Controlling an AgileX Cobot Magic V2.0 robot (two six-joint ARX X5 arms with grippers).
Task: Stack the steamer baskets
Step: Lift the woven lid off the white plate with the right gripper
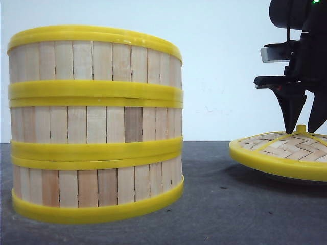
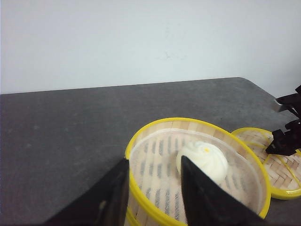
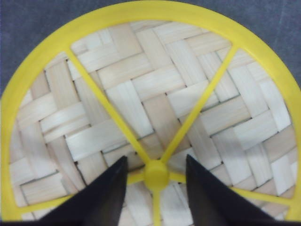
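The three steamer baskets (image 1: 95,125) already stand one on another in a straight tower at the left of the desk (image 1: 214,204), near the front camera. I judge them light and stiff: thin wooden slats held between yellow plastic rims, a little brittle if pinched hard across the slats. The smooth rims look slippery, so the best hold on one would be over the rim wall, one finger inside and one outside. The top basket is open, with a white bun (image 2: 202,160) lying on its lined floor.

To the right, well apart from the tower, the woven lid (image 1: 286,153) lies slightly tilted, on something I cannot make out. Its small yellow knob (image 3: 156,175) is the obvious place to take it, and it should weigh almost nothing.

My right jaws (image 3: 155,188) stand partly open, astride that knob with a gap on each side, gripping nothing yet. My left jaws (image 2: 153,188) hang above the tower's near rim, moderately open and empty.
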